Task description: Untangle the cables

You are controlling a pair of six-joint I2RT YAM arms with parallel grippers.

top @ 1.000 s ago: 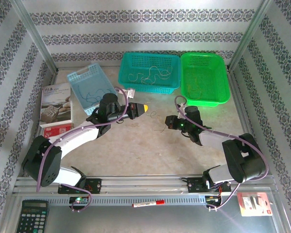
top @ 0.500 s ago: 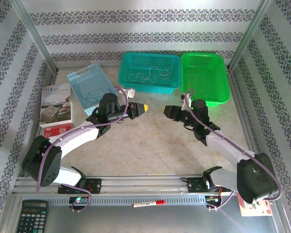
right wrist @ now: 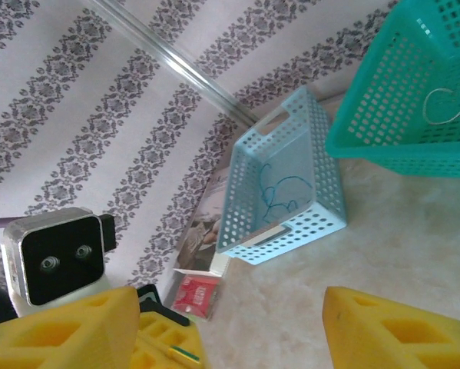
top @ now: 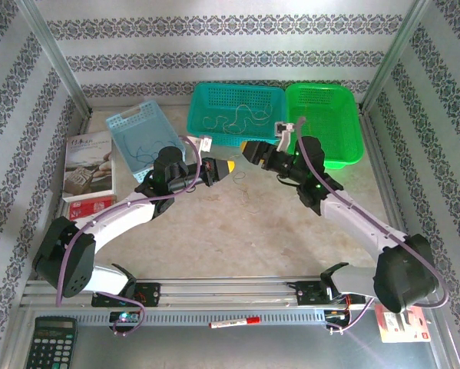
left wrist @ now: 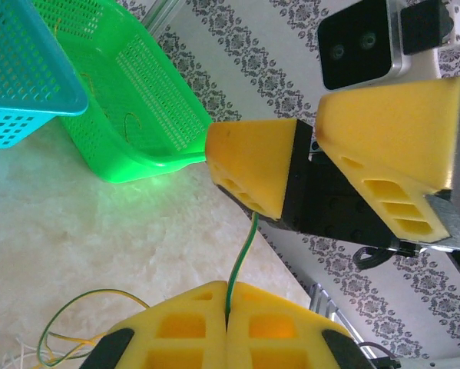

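While your left gripper (left wrist: 226, 296) is pinched fully closed on one thin green cable (left wrist: 241, 261), your right gripper (left wrist: 316, 142) sits at its 1 o'clock in the top view, fingers well apart, holding nothing. That cable runs toward 12 o'clock, passing behind the right gripper. More loose strands (left wrist: 68, 327) lie on the table (left wrist: 99, 231) at the left gripper's 5 o'clock.
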